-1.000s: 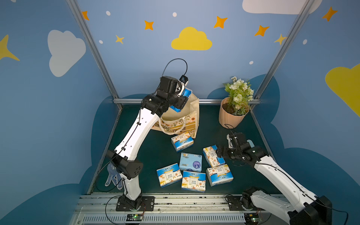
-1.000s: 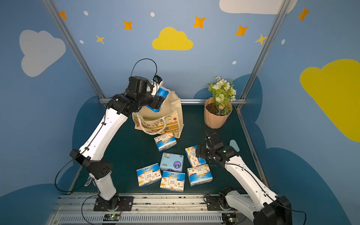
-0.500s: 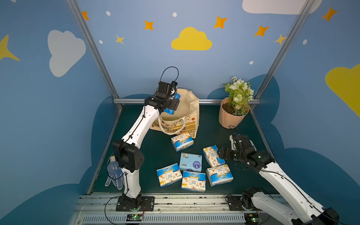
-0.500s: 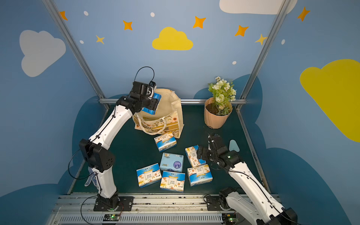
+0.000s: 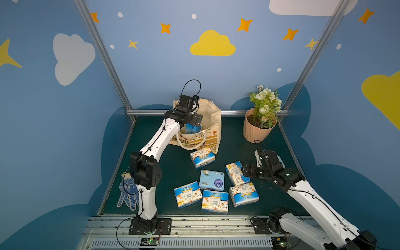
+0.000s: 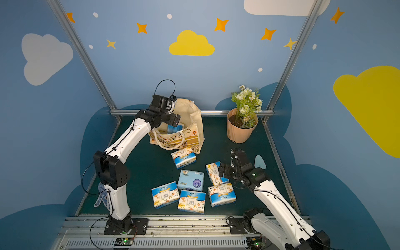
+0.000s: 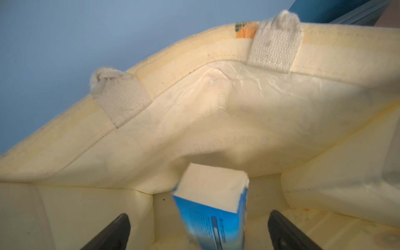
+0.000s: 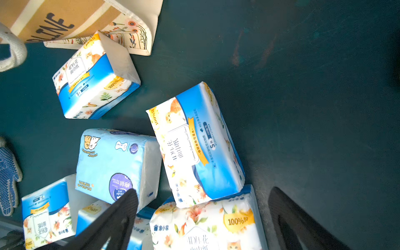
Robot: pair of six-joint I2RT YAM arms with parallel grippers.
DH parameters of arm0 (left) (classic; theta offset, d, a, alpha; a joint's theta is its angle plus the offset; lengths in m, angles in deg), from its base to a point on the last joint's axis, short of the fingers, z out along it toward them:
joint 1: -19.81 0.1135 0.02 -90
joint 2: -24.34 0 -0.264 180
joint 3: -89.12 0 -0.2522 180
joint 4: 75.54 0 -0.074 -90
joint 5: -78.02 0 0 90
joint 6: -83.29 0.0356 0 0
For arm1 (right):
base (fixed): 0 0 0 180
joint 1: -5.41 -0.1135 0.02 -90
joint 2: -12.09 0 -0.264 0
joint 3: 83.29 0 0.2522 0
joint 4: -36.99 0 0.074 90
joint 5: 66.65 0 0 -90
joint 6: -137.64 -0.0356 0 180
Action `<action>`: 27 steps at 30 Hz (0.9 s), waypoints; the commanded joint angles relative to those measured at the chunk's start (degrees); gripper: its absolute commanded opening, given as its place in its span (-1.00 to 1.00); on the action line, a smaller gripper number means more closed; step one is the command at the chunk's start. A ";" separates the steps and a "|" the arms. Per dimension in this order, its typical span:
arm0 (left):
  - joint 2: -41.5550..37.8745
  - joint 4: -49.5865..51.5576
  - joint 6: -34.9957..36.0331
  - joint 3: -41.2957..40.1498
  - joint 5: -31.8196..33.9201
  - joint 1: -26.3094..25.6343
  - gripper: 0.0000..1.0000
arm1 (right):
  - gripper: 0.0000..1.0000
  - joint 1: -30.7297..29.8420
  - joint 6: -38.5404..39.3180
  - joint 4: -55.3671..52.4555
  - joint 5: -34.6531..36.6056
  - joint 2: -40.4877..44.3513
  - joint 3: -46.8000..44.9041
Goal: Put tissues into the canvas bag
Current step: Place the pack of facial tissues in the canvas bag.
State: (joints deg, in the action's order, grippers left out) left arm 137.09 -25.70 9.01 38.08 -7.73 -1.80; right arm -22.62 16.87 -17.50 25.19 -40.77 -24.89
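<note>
The cream canvas bag (image 5: 204,138) (image 6: 184,139) stands open at the back of the green mat. My left gripper (image 5: 194,121) (image 7: 199,216) reaches into its mouth, open, fingers (image 7: 121,225) spread wide. A blue tissue pack (image 7: 213,207) (image 5: 191,129) sits loose between them inside the bag, touching neither. Several tissue packs lie on the mat in front, among them a pale blue one (image 5: 211,180) (image 8: 112,164) and a floral one (image 5: 237,173) (image 8: 194,147). My right gripper (image 5: 246,171) (image 8: 203,191) hovers open just over the rightmost packs, holding nothing.
A peach flowerpot (image 5: 257,129) with white flowers stands at the back right. A blue-dotted work glove (image 5: 128,194) lies at the left edge by the left arm's base. A small pale blue piece (image 6: 259,162) lies near the right wall. Blue walls close in three sides.
My left gripper came down from above the bag into its mouth, opened and let go of the blue pack, which now rests inside. The right arm barely shifted.
</note>
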 commanded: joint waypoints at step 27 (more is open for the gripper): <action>-19.09 13.90 -1.49 3.40 -11.74 -5.34 0.99 | 0.90 -0.28 16.36 -1.11 -6.48 -20.74 9.49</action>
State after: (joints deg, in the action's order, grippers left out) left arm 121.79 -12.96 8.75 45.79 -16.61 -6.67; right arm -22.73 30.27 -17.77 20.12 -60.12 -17.19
